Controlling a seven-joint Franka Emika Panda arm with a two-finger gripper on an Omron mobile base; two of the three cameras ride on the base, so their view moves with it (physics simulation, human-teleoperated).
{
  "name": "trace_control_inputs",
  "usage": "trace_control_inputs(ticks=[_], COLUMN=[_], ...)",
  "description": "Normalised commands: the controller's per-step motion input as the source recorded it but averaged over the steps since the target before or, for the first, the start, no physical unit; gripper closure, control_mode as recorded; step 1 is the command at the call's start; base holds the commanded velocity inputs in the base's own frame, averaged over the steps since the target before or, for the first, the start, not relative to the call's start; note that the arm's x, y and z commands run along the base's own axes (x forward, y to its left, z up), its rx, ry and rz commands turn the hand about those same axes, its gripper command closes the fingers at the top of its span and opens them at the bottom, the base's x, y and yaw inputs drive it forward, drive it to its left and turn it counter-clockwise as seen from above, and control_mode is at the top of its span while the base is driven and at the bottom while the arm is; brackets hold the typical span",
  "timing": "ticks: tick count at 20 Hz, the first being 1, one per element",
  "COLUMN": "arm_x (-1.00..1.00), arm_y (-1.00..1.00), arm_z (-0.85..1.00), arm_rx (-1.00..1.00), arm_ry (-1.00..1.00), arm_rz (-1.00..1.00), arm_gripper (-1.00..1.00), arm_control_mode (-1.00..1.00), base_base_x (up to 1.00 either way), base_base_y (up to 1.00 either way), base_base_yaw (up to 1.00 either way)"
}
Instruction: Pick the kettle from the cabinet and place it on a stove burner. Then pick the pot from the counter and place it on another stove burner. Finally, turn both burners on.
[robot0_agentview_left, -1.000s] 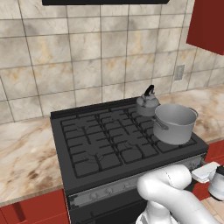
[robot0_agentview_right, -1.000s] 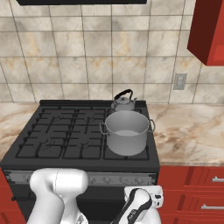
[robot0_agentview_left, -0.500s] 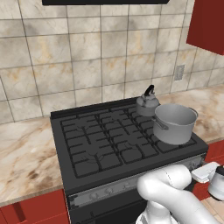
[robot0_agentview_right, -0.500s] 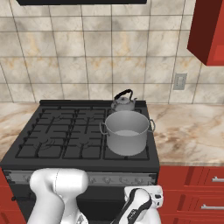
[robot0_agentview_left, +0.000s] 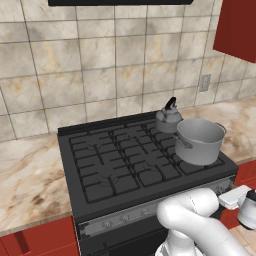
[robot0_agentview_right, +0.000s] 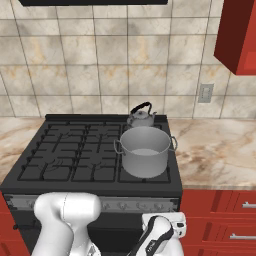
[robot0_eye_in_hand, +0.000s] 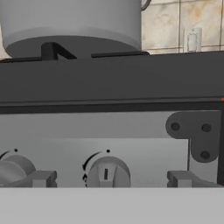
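The grey kettle (robot0_agentview_left: 168, 118) (robot0_agentview_right: 141, 116) stands on the back right burner of the black cooktop (robot0_agentview_left: 115, 160) (robot0_agentview_right: 75, 155). Just in front of it the wide steel pot (robot0_agentview_left: 200, 140) (robot0_agentview_right: 145, 151) sits on the front right burner; its base (robot0_eye_in_hand: 70, 26) fills the top of the hand view. My gripper (robot0_eye_in_hand: 111, 179) is low in front of the silver knob panel (robot0_eye_in_hand: 65, 131), open, with its fingertips (robot0_eye_in_hand: 41, 178) on either side of a round knob (robot0_eye_in_hand: 107, 173) and apart from it. A second knob (robot0_eye_in_hand: 13, 168) is to the left.
The red wall cabinet (robot0_agentview_left: 240, 30) (robot0_agentview_right: 237, 35) hangs at the upper right. Marble counter (robot0_agentview_left: 30, 180) (robot0_agentview_right: 215, 150) flanks the stove on both sides. Red drawers (robot0_agentview_right: 225, 220) are right of the oven. A wall outlet (robot0_agentview_right: 205, 93) is on the tiles.
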Motion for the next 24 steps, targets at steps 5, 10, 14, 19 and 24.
trace_control_inputs(ticks=[5, 10, 14, 19, 24], arm_x=[0.00, 0.00, 0.02, 0.14, 0.14], arm_y=[0.02, 0.11, 0.11, 0.02, -0.08], arm_z=[0.00, 0.00, 0.00, 0.00, -0.07], arm_rx=[0.00, 0.00, 0.00, 0.00, 0.00], arm_ry=[-0.02, -0.01, 0.00, 0.00, 0.00], arm_rz=[0.00, 0.00, 0.00, 0.00, 0.00], arm_gripper=[-1.00, -1.00, -1.00, -1.00, -1.00], arm_control_mode=[-1.00, -1.00, -1.00, -1.00, -1.00], base_base_x=[0.00, 0.00, 0.00, 0.00, 0.00], base_base_y=[0.00, 0.00, 0.00, 0.00, 0.00], base_base_yaw=[0.00, 0.00, 0.00, 0.00, 0.00])
